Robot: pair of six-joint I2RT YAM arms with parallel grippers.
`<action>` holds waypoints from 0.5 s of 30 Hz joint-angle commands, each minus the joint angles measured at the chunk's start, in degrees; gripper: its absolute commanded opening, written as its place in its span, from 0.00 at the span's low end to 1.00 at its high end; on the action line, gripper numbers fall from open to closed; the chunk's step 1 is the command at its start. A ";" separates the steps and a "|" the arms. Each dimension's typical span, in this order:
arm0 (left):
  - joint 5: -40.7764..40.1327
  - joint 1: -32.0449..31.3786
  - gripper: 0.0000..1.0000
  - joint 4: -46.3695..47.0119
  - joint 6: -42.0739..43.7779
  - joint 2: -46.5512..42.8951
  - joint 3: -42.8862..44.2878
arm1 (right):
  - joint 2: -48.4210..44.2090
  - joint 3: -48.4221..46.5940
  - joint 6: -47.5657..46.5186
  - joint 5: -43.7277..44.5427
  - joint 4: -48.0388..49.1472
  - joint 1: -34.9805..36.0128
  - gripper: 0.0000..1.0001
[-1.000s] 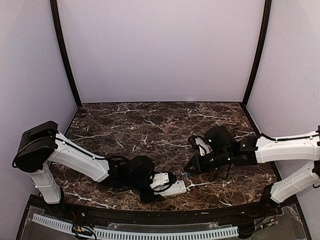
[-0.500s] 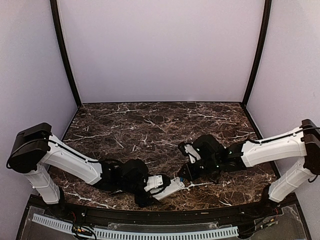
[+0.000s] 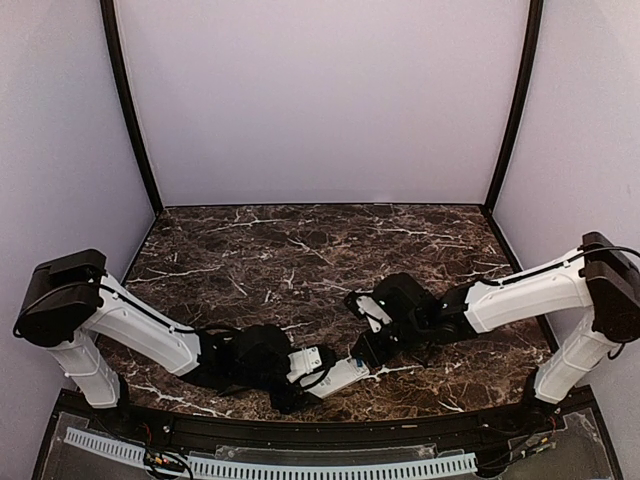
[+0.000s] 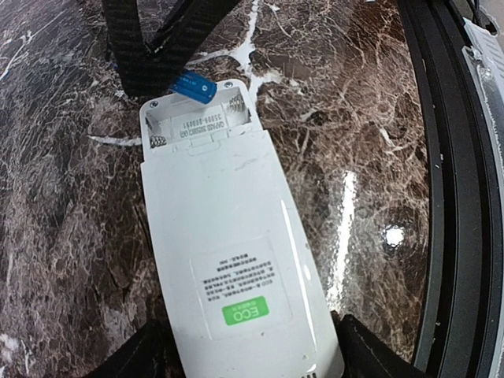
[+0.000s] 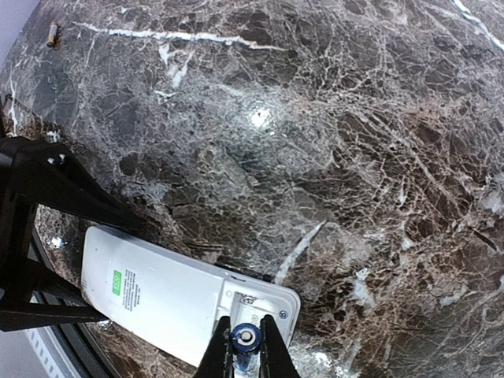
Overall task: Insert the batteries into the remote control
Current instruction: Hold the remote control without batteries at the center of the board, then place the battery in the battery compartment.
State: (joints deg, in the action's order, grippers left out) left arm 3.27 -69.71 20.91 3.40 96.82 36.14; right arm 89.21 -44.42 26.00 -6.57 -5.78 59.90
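One battery (image 4: 194, 87), pinched in our right claw (image 5: 246, 335), touches the open bay's (image 4: 201, 126) far rim, lying crosswise like its slots. Our left claw (image 4: 252, 358) clamps the remote control (image 4: 228, 260) near the counter's (image 4: 354, 118) front edge.

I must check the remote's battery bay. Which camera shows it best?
The left wrist view: the open bay of the remote control faces the camera, spring and label clear. The right wrist view shows it partly, behind the right claw holding a battery. In the top view it is too small to make out.
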 commanded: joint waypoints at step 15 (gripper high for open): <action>-2.41 -0.02 0.61 -3.17 -0.54 2.14 -2.30 | 4.25 -3.15 -4.47 6.19 -5.72 3.79 0.00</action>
State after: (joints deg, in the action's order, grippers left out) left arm 2.09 -69.71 22.50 2.74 97.10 35.68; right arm 92.18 -46.92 22.44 -2.79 -9.89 61.32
